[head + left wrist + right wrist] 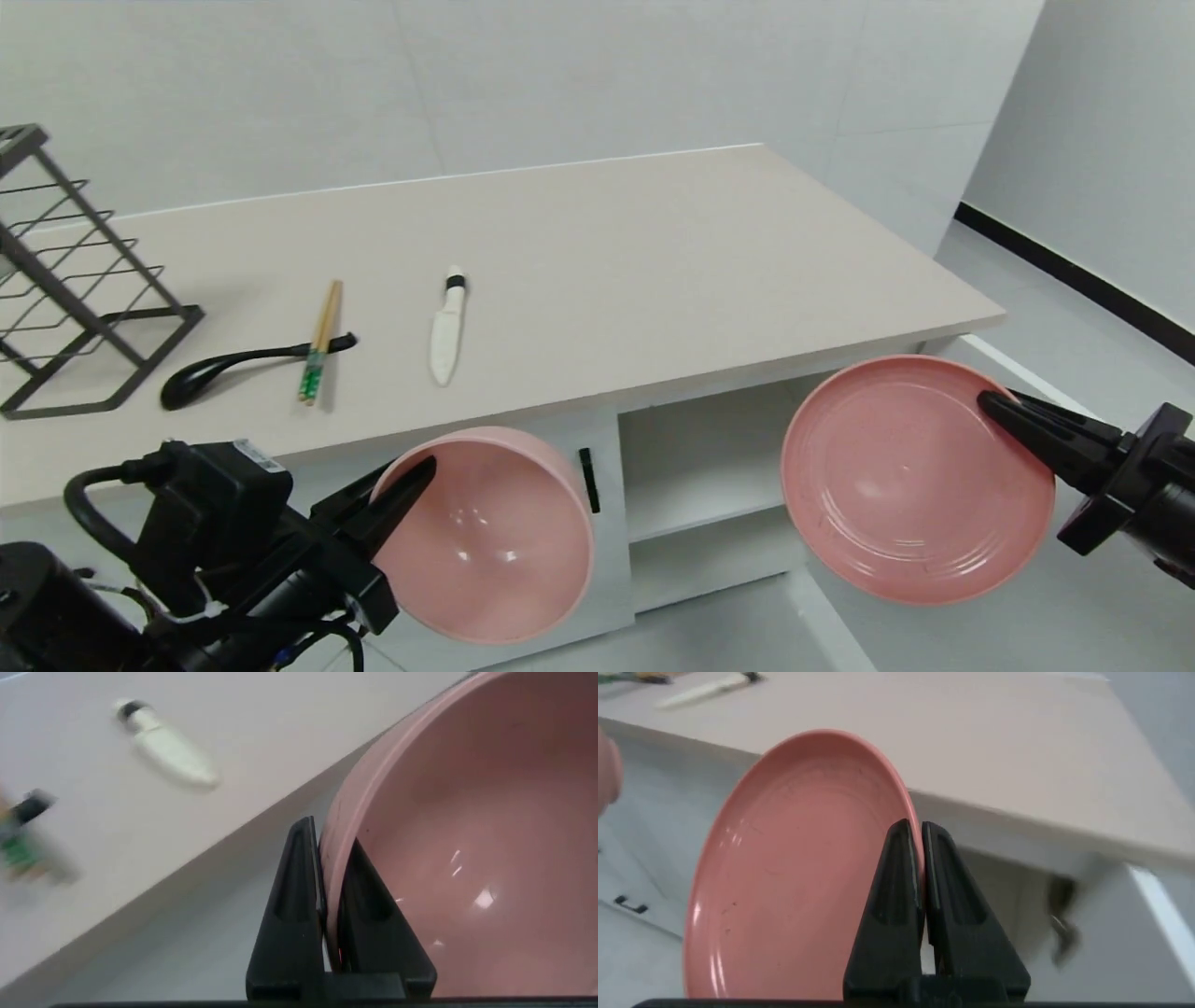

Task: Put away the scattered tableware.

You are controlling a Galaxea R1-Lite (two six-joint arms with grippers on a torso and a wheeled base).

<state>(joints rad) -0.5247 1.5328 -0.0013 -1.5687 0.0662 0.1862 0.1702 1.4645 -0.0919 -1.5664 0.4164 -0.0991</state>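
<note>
My left gripper (418, 467) is shut on the rim of a pink bowl (490, 546), held tilted in front of the counter's front edge at lower left; the bowl (467, 849) rim sits between the fingers (304, 905). My right gripper (991, 403) is shut on the rim of a pink plate (910, 476), held on edge at lower right, below the counter corner; the plate (794, 859) faces the camera. On the counter lie a black spoon (229, 367), chopsticks (320, 342) across its handle, and a white knife (448, 327).
A black wire rack (65, 271) stands at the counter's left end. The beige counter (653, 261) is bare to the right. Below it, a white cabinet has an open shelf compartment (705, 476) between the bowl and the plate.
</note>
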